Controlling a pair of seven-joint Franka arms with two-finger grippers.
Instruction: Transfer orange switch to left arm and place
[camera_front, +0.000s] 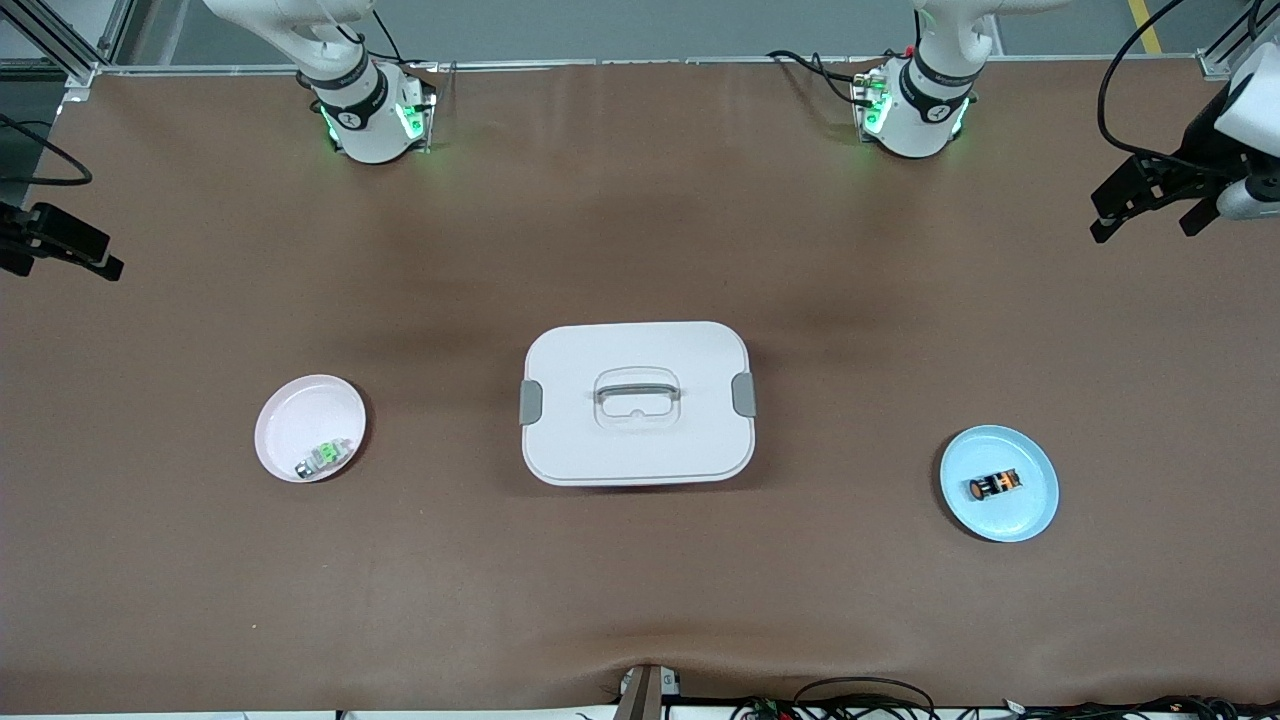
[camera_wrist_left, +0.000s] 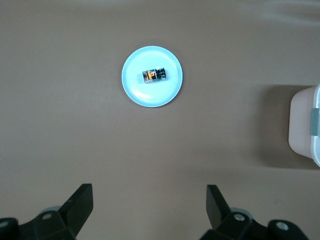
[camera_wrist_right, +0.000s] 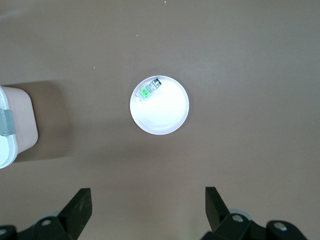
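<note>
where both claws hang spread, left claw (camera_front: 1150, 215) and right claw (camera_front: 60, 262), brown table (camera_front: 640, 600).

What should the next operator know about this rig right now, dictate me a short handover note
Left gripper: fingers open, holding nothing, up high at the left arm's end of the table.
Right gripper: fingers open, holding nothing, high at the right arm's end.
Orange switch lies on the blue plate. Box sits mid-table, lid on. Pink plate holds a green-and-silver part.
Done: orange switch handed to the left arm and placed.
Left: nothing.
</note>
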